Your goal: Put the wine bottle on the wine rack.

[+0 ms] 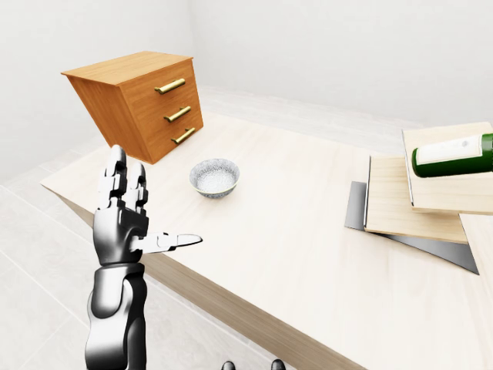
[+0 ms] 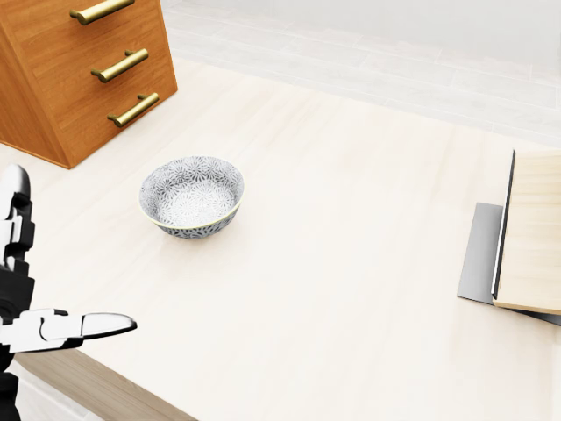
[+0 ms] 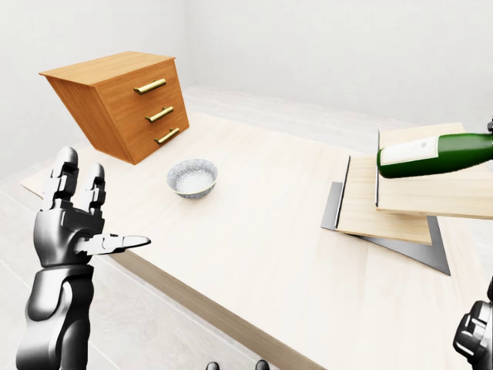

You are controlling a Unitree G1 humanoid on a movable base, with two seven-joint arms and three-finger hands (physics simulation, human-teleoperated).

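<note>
One green wine bottle is raised above the stepped wooden wine rack, so I judge placement nearly done. My left hand is splayed, empty; the right hand I can't read.

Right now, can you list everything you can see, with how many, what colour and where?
Table: one, pale wood, across the views.
Drawer chest: one, orange-brown, brass handles, upper left.
Bowl: one, grey-white patterned, beside the chest.
Wine bottle: one, green, white label, raised above the upper board at right.
Wooden boards: two, pale, stepped, right.
Grey base: one, under the boards.
Left hand: one, silver-black, open, lower left.
Right hand: partly visible, bottom right edge.
</note>
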